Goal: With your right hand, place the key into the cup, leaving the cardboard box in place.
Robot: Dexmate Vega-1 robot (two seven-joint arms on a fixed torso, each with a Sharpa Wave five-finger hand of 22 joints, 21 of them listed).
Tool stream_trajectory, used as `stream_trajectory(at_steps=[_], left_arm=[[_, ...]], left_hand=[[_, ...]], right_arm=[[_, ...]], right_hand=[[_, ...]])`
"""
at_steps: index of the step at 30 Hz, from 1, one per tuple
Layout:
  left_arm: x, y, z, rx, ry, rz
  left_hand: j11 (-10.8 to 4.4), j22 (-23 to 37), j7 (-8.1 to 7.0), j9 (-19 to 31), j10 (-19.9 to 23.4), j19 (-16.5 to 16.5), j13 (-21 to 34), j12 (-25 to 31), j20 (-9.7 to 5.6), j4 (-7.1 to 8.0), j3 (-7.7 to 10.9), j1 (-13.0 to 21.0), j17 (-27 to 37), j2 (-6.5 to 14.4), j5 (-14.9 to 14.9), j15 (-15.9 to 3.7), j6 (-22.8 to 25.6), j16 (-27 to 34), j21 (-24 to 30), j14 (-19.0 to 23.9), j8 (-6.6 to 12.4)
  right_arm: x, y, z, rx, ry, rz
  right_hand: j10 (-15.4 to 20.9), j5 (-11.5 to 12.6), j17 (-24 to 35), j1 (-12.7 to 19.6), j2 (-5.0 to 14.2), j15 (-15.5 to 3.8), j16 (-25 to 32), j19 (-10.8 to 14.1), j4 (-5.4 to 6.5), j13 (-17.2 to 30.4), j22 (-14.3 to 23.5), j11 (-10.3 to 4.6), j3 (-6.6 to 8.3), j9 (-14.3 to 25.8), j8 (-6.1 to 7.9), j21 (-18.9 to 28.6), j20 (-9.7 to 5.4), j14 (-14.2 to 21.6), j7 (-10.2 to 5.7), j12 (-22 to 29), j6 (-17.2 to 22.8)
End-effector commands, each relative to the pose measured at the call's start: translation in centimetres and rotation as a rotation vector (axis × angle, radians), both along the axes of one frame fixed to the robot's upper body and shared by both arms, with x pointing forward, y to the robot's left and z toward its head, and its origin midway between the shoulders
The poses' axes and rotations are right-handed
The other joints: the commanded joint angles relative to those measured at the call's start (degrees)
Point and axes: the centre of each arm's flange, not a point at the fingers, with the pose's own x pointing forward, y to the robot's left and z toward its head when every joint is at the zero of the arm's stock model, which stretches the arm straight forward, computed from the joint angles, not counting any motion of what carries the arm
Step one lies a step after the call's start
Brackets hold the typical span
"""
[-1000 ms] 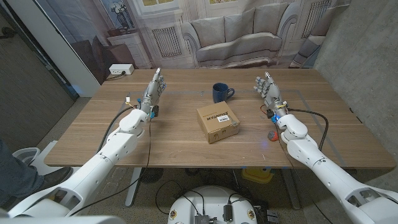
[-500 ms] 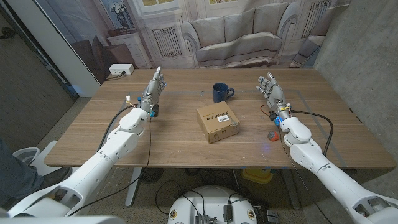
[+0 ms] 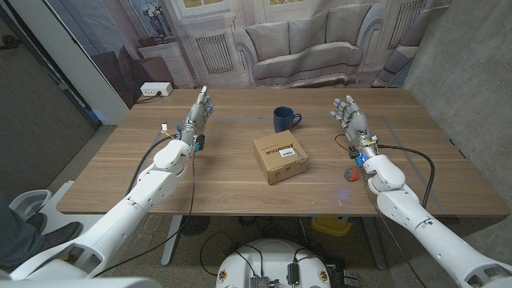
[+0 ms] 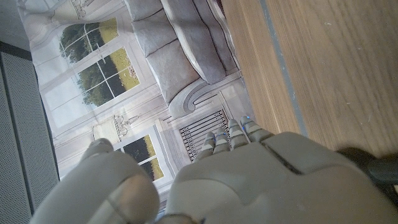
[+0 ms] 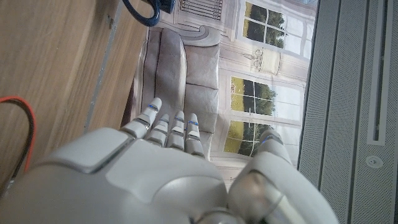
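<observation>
1. Both arms were clad in smooth white rounded shells.
2. The left hand (image 3: 199, 111) and right hand (image 3: 349, 114) were grey, with thin blue bands near the fingertips.
3. Black cables ran along each forearm; a red wire showed near the right wrist.

We are getting soft, even indoor light over the brown wooden counter (image 3: 240, 172), with only faint, short shadows falling beside the square cardboard box (image 3: 280, 158) and the dark blue ceramic cup (image 3: 284, 119). The head view is bending outward toward its edges. In the wrist views, each pale grey robot hand (image 4: 236, 180) is blurring at close range, while the wood grain is staying sharp.
</observation>
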Motion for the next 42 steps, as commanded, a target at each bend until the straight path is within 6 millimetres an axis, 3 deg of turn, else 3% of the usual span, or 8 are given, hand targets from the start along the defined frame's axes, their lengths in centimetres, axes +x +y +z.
stream_trajectory(at_steps=[1, 23, 42], left_arm=[[0.4, -0.6, 0.8, 0.004, -0.008, -0.034], [1.2, -1.3, 3.0, 0.017, -0.033, -0.054], [0.6, -0.1, 3.0, 0.030, -0.029, -0.055]], left_hand=[[-0.06, 0.18, 0.16, 0.26, 0.91, 0.85, 0.15, 0.70, -1.02, -0.17, 0.30, 0.52, 0.19, 0.20, 0.21, -0.03, 0.77, 0.28, 0.40, 0.67, 0.46], [-0.15, 0.17, -0.30, 0.28, 2.86, 2.45, 0.16, 1.14, -0.96, -0.45, 0.14, 1.30, 0.19, 0.58, 0.05, -0.47, 2.96, 0.54, 0.73, 2.58, 0.98], [-0.36, 0.18, -0.48, 0.29, 3.70, 2.53, 0.18, 1.22, -0.93, -0.58, 0.02, 1.73, 0.20, 0.81, 0.00, -0.57, 3.53, 0.51, 0.58, 3.29, 0.94]], right_arm=[[-1.7, -0.5, -0.7, 0.004, -0.015, 0.025], [-4.5, -0.6, -1.0, -0.025, -0.071, 0.029], [-7.6, 0.6, -4.3, -0.037, -0.102, -0.025]], right_hand=[[0.56, -0.24, 0.12, 0.35, 0.09, 0.01, 0.35, 0.55, -0.28, 0.18, 0.13, -0.17, 0.16, 0.19, 0.21, -0.16, -1.61, 0.77, -0.06, 0.39, 0.36], [1.14, -0.56, 0.12, 1.10, 0.04, -0.24, 0.32, 0.94, -0.75, 0.19, 0.18, -0.50, 0.10, 0.22, 0.19, -0.64, -1.68, 0.99, -0.43, 0.52, 0.70], [2.18, -0.78, 0.11, 2.47, 0.64, -0.75, 0.42, 1.66, -1.35, 0.21, 0.21, -1.40, 0.44, 0.27, 0.50, -1.11, -1.69, 1.64, -1.79, 0.79, 2.00]])
